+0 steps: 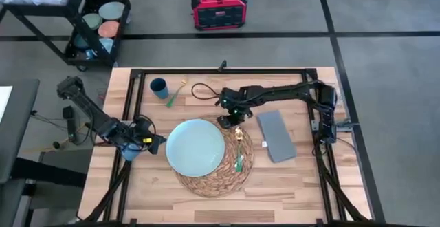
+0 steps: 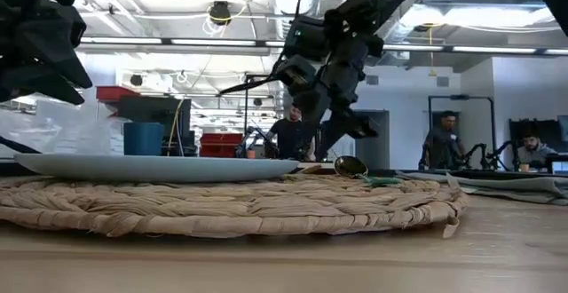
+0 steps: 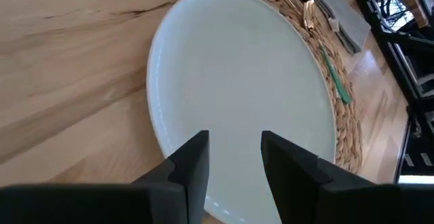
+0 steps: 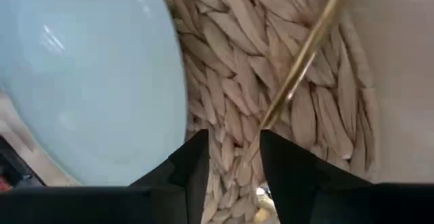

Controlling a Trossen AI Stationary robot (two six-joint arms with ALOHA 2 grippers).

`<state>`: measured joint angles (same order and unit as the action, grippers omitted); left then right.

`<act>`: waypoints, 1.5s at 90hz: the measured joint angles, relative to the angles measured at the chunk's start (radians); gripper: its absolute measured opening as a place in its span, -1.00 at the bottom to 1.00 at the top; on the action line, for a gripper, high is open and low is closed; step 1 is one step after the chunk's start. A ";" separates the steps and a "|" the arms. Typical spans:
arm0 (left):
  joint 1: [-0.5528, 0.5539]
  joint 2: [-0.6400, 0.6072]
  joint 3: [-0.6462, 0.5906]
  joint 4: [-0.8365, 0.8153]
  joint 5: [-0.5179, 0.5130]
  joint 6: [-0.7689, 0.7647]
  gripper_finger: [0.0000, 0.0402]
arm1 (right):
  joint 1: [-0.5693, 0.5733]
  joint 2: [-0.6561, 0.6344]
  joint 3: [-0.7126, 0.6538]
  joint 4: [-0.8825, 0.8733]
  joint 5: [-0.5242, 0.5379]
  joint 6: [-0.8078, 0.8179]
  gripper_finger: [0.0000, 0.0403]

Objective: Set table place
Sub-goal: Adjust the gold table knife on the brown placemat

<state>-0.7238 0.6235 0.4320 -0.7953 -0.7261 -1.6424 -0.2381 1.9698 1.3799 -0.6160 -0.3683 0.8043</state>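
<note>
Light planks of the counter (image 1: pixel 302 179) carry the setting. At the left, the left hand (image 1: pixel 152 141) hovers just beside the pale blue plate (image 1: pixel 196 146), its fingers apart and holding nothing. That plate sits on the woven mat (image 1: pixel 230 175), with a green-handled spoon (image 1: pixel 238 151) lying on the mat's right part. The right hand (image 1: pixel 230 122) hangs above the spoon's top end, fingers apart; it looks to be placing cutlery, and should lift straight up to avoid dragging it. Further right lies the grey napkin (image 1: pixel 276 136), with bare wood around it.
</note>
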 joint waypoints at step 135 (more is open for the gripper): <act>0.000 0.000 0.000 -0.009 -0.018 0.032 -0.41 | -0.024 0.048 0.015 -0.032 0.001 -0.008 -0.96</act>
<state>-0.7238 0.6235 0.4320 -0.8043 -0.7445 -1.6100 -0.2626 2.0182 1.3947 -0.6480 -0.3675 0.7968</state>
